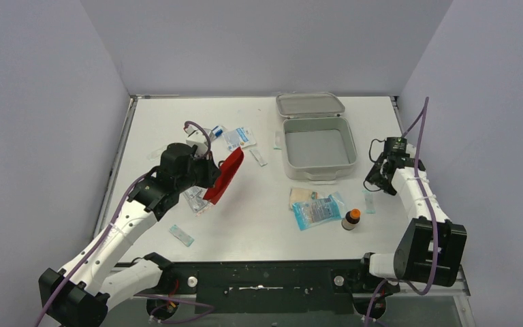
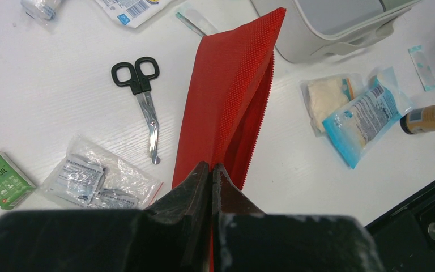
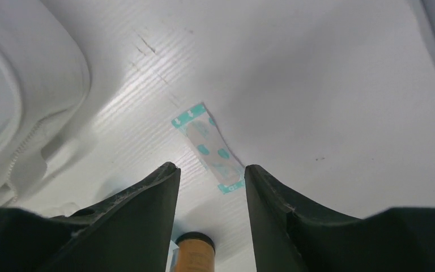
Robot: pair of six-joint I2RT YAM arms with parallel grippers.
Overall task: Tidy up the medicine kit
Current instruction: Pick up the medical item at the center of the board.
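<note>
The medicine kit (image 1: 317, 146) is a pale grey box at the back right of the table, with its lid (image 1: 310, 103) swung open behind it. The inside that shows is bare. My left gripper (image 2: 211, 169) is shut on the edge of a red zippered pouch (image 2: 226, 102), which it holds lifted and tilted above the table left of the kit (image 2: 328, 34). My right gripper (image 3: 211, 170) hangs open just right of the kit (image 3: 28, 73). It is over a teal-dotted plaster strip (image 3: 207, 144) and nothing sits between its fingers.
An amber bottle (image 1: 351, 219), a blue packet (image 1: 319, 210) and a gauze pack (image 2: 328, 96) lie in front of the kit. Scissors (image 2: 141, 96), a clear bag of sachets (image 2: 99, 180) and a green Wind Oil box (image 2: 3, 180) lie under the left arm. Another plaster (image 1: 181, 235) lies near front left.
</note>
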